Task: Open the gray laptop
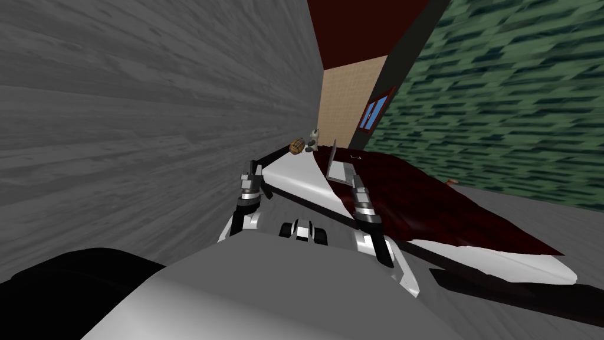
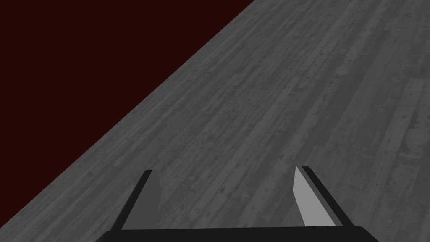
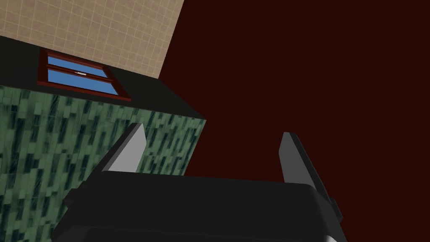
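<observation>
A grey laptop (image 1: 337, 165) lies on a bed (image 1: 307, 177), where the white sheet meets a dark red blanket (image 1: 424, 206). Its lid stands raised, close to upright, over the flat base. My right gripper (image 1: 357, 179) is raised in front of me, short of the laptop, and its fingers (image 3: 131, 145) stand open with nothing between them. My left gripper (image 1: 251, 171) is raised beside the bed's near left edge, close to a grey plank wall (image 2: 294, 92). The left fingers (image 2: 308, 201) are open and hold nothing.
A brown rounded object (image 1: 298, 146) and a small pale figure (image 1: 313, 140) sit at the bed's far end. The grey plank wall (image 1: 147, 118) runs along my left. A green tiled wall (image 1: 507, 106) and a dark wall with a red-framed window (image 1: 374, 112) stand beyond the bed.
</observation>
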Available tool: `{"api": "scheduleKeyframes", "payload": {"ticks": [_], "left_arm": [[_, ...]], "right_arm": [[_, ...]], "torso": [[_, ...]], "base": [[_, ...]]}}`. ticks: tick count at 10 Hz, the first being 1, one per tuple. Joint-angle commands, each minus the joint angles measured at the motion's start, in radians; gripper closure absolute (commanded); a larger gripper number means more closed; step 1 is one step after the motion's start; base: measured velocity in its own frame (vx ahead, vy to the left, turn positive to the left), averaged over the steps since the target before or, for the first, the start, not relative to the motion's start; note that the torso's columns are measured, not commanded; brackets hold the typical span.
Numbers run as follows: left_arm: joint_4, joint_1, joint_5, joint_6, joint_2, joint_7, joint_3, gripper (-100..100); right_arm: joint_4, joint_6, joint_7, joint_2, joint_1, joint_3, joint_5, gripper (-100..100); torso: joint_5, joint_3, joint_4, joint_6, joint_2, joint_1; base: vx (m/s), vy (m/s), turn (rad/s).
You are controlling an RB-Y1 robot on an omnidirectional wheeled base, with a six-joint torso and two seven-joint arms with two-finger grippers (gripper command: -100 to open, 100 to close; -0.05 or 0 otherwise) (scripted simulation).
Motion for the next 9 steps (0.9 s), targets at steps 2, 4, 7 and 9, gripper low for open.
{"api": "scheduleKeyframes", "payload": {"ticks": [2,4,7,9], "left_arm": [[0.000,0.000,0.000,0.000,0.000,0.000,0.000,0],[0.000,0.000,0.000,0.000,0.000,0.000,0.000,0],[0.000,0.000,0.000,0.000,0.000,0.000,0.000,0],[0.000,0.000,0.000,0.000,0.000,0.000,0.000,0]], "right_arm": [[0.050,0.047,0.049,-0.080,0.001,-0.035,0.059,-100],[0.078,0.076,0.079,-0.121,0.005,-0.055,0.097,-100],[0.123,0.121,0.127,-0.184,0.011,-0.087,0.158,-100],[0.156,0.153,0.161,-0.229,0.016,-0.109,0.200,-100]], "torso": [[0.000,-0.001,0.000,0.000,-0.001,0.000],[0.000,-0.001,0.000,0.000,-0.001,0.000],[0.000,-0.001,0.000,0.000,-0.001,0.000],[0.000,0.000,0.000,0.000,0.001,0.000]], "base": [[0.035,0.090,0.071],[0.048,0.090,0.071],[0.058,0.107,0.070],[0.053,0.113,0.072]]}}
